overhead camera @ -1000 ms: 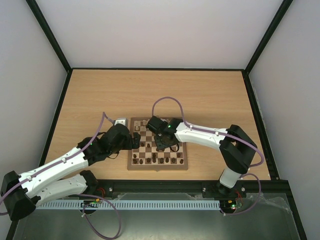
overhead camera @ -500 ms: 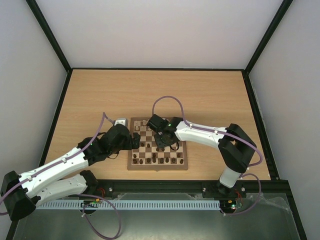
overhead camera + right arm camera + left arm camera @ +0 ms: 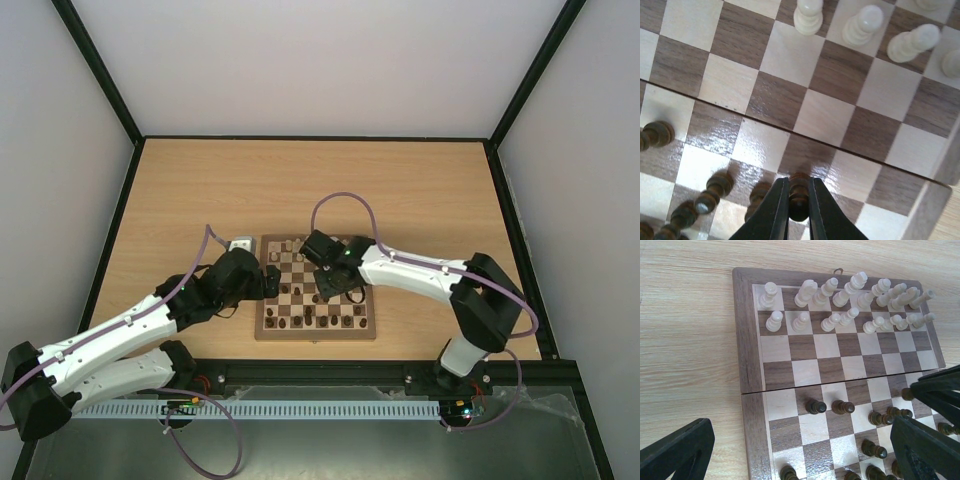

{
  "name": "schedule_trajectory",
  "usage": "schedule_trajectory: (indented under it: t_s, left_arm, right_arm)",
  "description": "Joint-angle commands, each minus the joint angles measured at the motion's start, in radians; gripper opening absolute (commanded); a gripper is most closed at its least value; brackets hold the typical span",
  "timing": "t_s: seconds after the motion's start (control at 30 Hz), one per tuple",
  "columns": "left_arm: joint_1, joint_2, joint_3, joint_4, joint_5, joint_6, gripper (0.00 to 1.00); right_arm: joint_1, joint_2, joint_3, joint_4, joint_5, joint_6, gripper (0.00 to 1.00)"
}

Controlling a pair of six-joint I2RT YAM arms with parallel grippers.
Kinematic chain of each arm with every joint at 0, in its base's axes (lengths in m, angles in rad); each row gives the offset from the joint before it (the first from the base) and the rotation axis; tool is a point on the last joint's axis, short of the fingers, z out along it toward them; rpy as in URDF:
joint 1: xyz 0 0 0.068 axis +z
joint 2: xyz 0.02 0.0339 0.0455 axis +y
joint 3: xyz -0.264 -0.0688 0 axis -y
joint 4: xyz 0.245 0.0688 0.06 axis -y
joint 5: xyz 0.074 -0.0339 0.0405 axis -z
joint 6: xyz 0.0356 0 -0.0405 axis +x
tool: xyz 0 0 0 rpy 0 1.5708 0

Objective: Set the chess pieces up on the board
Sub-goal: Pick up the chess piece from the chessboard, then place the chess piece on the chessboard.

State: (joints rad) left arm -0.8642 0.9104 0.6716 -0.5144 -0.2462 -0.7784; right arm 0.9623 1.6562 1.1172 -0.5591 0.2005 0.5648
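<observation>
One dark pawn (image 3: 799,186) sits clamped in the right end effector (image 3: 799,200). The black fingers (image 3: 776,210) are drawn nearly together on its ball-shaped head and hold it upright, its long axis running straight up from the board (image 3: 826,118). It lies directly between the jaws, so nothing remains to be reached for. The coming move depends on where the pawn goes, and that is probably toward the near side, where the other dark pieces (image 3: 715,186) gather to the pawn's left. The frames do not show whether its foot touches the square below or hangs just clear of it.

The pawn is a small turned wooden figure, dark brown with ringed grooves, and narrow enough to tip if set down off-centre. The squares beneath it are glossy veneer in pale and walnut tones, and a fold seam crosses the board just beyond the pawn on the far side. The right border is near. The cream pieces (image 3: 862,25) stand in two rows along the far side, several of them leaning.

The left end effector (image 3: 802,435) is spread wide and holds nothing. It hovers at the board's left edge over the light wood-grain bench (image 3: 690,315), so the right arm is the one placed to act.
</observation>
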Motion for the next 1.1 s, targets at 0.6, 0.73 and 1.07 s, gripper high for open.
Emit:
schedule_trajectory:
  t_s: [0.6,0.73,1.07]
  left_arm:
    - [0.005,0.013,-0.013,0.014,0.001,0.005,1.0]
    - [0.005,0.013,-0.011,0.014,0.003,0.005,1.0]
    - [0.005,0.001,-0.01,0.012,0.002,0.004,0.99]
  right_arm:
    - [0.058,-0.151,-0.144,-0.102,-0.021,0.065,0.1]
    - [0.069,-0.156,-0.153,-0.105,-0.022,0.093,0.1]
    - [0.088,-0.163,-0.173,-0.114,-0.019,0.114,0.1]
